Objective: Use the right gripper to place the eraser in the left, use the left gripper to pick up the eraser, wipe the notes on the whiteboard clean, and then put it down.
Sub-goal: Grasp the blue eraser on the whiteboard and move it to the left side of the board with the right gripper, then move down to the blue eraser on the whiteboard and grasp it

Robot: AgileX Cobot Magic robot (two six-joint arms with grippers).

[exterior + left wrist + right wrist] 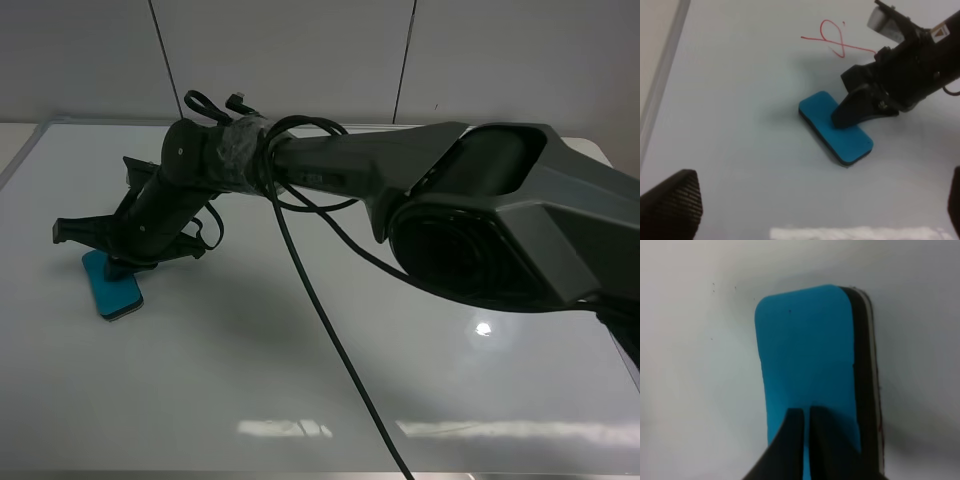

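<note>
A blue eraser (112, 288) lies flat on the left part of the whiteboard (300, 400). The right gripper (118, 264) has its fingertips almost together on or just over the eraser's top, not clamped around its sides, and the left has not taken the eraser yet. The left gripper (812, 207) hovers above with fingers wide apart; the pickup, wiping the red scribble (835, 39) near the eraser and setting it down remain, with bare board around and the frame (665, 75) well off to one side.
</note>
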